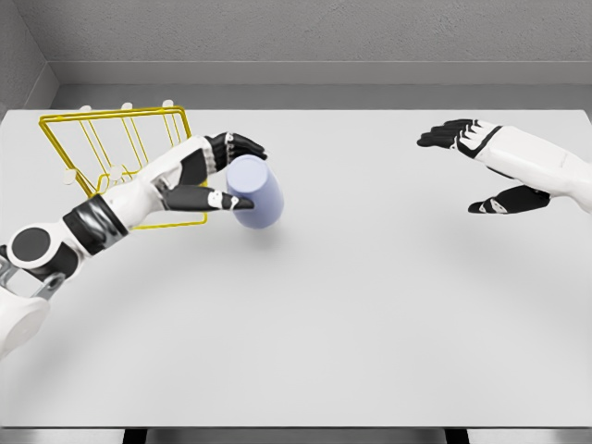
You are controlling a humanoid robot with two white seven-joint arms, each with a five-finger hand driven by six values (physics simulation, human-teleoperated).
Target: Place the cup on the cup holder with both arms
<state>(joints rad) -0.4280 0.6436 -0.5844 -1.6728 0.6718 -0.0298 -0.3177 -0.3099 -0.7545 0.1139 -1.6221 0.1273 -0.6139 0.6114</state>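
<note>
Grey walls back the white table [370, 324]. Just right of the yellow wire cup holder [111, 153], the left hand [217, 176] grips the pale blue cup [256, 192], fingers curled round it; it seems lifted. Well right, the right hand [490, 166] hovers spread, empty.

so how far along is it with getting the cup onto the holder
Done: the left robot hand has the pale blue cup in its fingers, tilted and apparently raised off the table. In hand: the cup sits just right of the yellow wire cup holder, not on it. Left: moving it onto the holder and letting go. The right robot hand hangs open far to the right, holding nothing.
</note>
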